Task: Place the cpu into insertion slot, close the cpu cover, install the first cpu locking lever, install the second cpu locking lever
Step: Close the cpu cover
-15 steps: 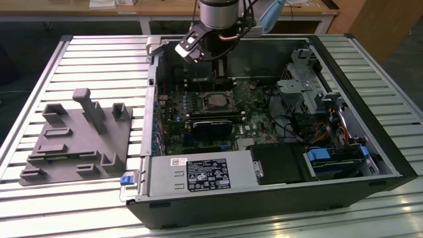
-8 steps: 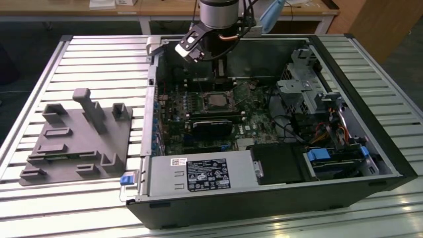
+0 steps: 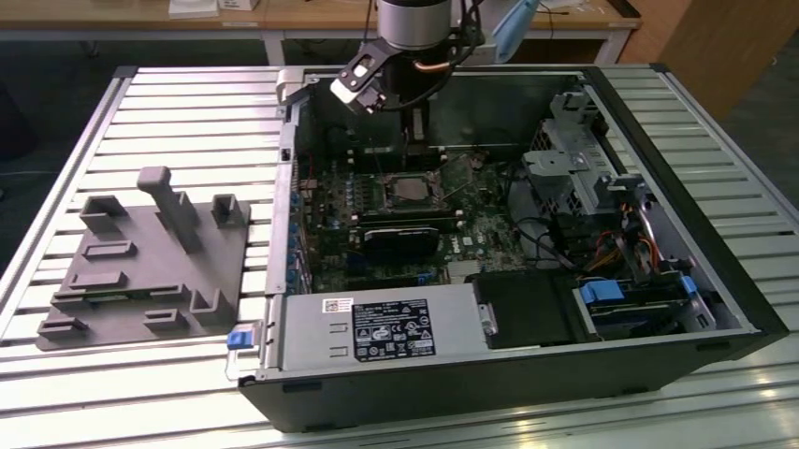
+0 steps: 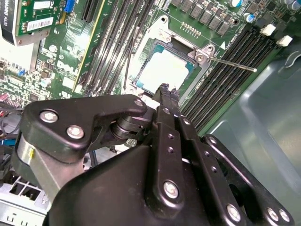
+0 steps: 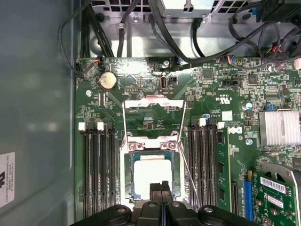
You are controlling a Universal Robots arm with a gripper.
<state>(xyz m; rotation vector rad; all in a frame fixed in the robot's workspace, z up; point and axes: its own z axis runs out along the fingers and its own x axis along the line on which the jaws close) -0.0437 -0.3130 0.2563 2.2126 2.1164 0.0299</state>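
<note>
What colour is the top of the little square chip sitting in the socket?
Pale silvery-beige; the cpu shows best in the first wrist view.

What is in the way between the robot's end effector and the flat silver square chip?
Nothing visible. The black end effector hangs just over one edge of the flat silver-beige square chip, which lies in its silvery-rimmed square black socket. A thin metal lever sticks out beside the socket, not between them.
</note>
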